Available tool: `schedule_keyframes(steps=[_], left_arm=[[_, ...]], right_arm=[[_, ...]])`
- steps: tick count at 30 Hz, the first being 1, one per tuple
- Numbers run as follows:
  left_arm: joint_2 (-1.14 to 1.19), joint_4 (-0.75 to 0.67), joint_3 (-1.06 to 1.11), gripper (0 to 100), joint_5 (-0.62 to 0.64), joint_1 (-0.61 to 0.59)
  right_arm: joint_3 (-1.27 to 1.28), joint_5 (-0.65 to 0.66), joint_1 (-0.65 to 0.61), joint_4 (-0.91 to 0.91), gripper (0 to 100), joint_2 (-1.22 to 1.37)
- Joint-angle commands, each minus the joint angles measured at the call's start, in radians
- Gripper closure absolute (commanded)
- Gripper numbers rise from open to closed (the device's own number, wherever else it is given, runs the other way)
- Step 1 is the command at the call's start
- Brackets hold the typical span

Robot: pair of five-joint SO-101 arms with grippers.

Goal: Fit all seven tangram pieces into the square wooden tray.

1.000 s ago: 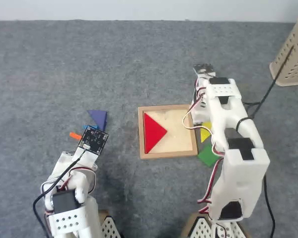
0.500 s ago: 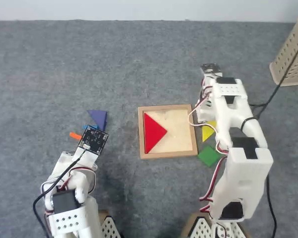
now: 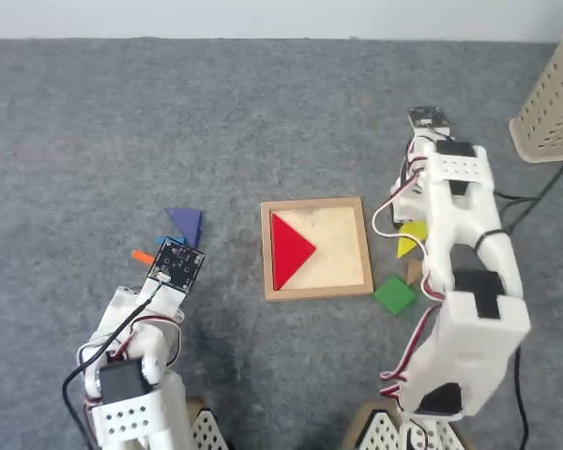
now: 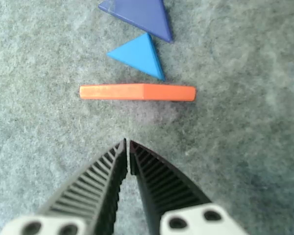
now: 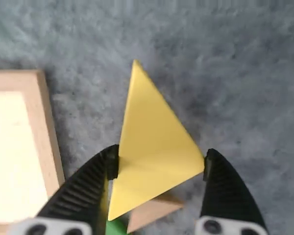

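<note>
Risks twisting the yellow triangle (image 5: 152,142) loose right of the tray (image 3: 310,202), with right gripper (image 5: 159,161) grasping only one corner and the edge opposite, left gripper (image 4: 127,147) clenched empty.

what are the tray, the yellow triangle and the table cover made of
The tray looks like pale bare wood, tan rim and floor. The yellow triangle is likely painted wood or plastic: smooth matte face. The table cover seems grey felt or carpet, fuzzy fibres.

Overhead downward, wrists close, right shares tray (image 3: 315,202)
</note>
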Motion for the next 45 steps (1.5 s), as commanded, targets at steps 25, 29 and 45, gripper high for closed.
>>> schedule_keyframes(steps=[25,29,45], left_arm=[[-0.023,0.011,-0.013,99,-0.014,0.002],[-0.023,0.011,-0.013,99,-0.014,0.002],[-0.023,0.011,-0.013,99,-0.014,0.000]], right_arm=[[0.239,0.133,-0.200,0.008,86.4,-0.433],[0.236,0.133,-0.170,0.008,86.1,-0.443],[-0.170,-0.012,0.041,0.079,73.0,0.067]])
